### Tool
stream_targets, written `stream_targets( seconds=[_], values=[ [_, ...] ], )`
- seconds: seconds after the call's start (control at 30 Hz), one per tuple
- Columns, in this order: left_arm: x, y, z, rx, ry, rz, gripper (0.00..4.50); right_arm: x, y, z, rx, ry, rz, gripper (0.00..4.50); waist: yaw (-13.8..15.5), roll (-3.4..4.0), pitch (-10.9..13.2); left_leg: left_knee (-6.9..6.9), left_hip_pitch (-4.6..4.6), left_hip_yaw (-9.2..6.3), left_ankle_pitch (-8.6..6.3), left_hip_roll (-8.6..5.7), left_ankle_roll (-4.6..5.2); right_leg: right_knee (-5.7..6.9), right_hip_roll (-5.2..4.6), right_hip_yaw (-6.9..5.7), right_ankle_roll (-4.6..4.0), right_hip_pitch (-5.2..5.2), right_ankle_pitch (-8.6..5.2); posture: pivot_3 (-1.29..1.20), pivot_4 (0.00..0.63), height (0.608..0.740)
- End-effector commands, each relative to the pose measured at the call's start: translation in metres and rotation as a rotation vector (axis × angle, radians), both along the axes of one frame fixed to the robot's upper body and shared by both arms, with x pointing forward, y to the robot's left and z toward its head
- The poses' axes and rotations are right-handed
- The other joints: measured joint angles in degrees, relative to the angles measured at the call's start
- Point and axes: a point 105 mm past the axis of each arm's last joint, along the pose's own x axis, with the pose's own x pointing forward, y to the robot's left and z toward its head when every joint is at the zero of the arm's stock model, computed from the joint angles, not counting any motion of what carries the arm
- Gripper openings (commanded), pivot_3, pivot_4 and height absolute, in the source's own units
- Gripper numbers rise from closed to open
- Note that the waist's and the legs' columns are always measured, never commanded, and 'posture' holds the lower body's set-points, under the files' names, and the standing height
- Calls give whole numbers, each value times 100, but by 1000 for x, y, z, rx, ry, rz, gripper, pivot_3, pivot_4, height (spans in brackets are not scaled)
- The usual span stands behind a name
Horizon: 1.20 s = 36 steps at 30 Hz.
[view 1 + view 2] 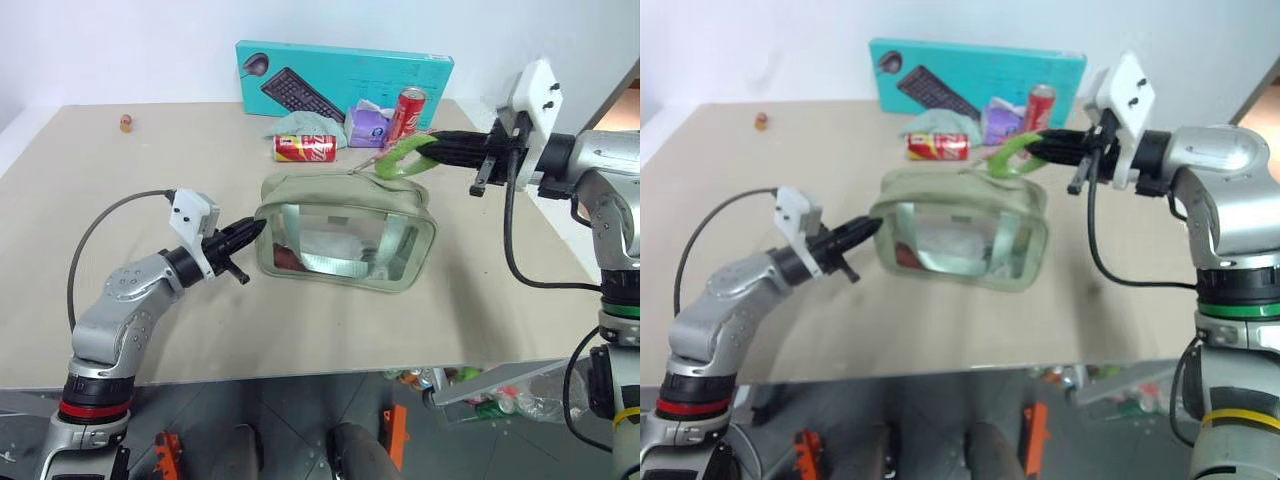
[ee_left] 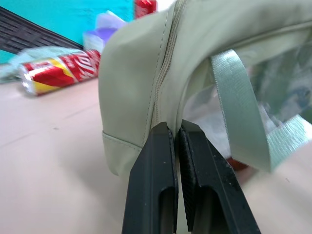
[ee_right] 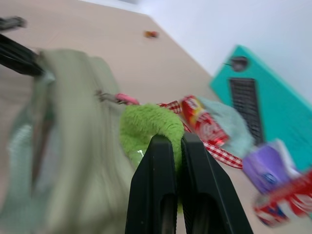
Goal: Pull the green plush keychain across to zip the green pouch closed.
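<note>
The pale green pouch [image 1: 345, 232] with clear side panels sits at the middle of the table, its zipper [image 2: 165, 63] running along the top. My left gripper [image 1: 255, 228] is shut on the pouch's left end, pinching the fabric at the zipper's end [image 2: 158, 117]. The lime-green plush keychain [image 1: 403, 156] is joined to the zipper pull near the middle of the pouch's top by a pink clip [image 3: 126, 99]. My right gripper [image 1: 432, 145] is shut on the keychain, holding it above and to the right of the pouch.
A teal keyboard box [image 1: 345, 78] stands at the back. In front of it lie a red can on its side [image 1: 305, 148], an upright red can [image 1: 406, 112], a purple tissue pack [image 1: 368, 125] and a pale teal cloth [image 1: 305, 124]. A small object [image 1: 126, 123] sits far left.
</note>
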Motion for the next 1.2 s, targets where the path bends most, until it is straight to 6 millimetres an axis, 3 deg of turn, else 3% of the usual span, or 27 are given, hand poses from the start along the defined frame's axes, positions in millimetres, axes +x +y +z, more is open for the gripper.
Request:
stream_targets(
  seconds=[0.03,0.47,0.67,0.77,0.93,1.2],
  values=[
    [3,15,18,-23,-81,86,0,-2,-26,25,51,-117,-109,14,-2,0,0,0,0,0,0,0,0,0,0,0,0,-1,0,0,150,740],
    [5,19,18,-24,-102,142,0,5,-56,20,134,-151,-269,14,2,2,1,0,-9,4,0,-2,0,1,-1,5,3,-9,2,0,150,740],
    [6,20,15,-16,-101,155,0,12,-94,-14,170,-89,-451,14,4,2,1,2,-14,3,0,-4,0,1,-1,5,4,-11,3,0,150,740],
    [7,21,15,-10,-102,161,0,15,-103,-33,219,-46,-523,14,-1,2,1,3,-14,4,0,-5,0,1,-2,7,6,-12,5,0,150,740],
    [8,19,14,-8,-102,162,0,17,-90,-84,241,69,-560,14,2,2,0,6,-10,0,1,-4,-1,3,1,7,10,-6,7,0,150,740],
    [9,17,15,-14,-102,163,0,18,-58,-138,286,197,-561,14,-12,3,-1,10,-3,8,4,-3,-4,7,6,17,15,-6,18,0,150,740]
  ],
)
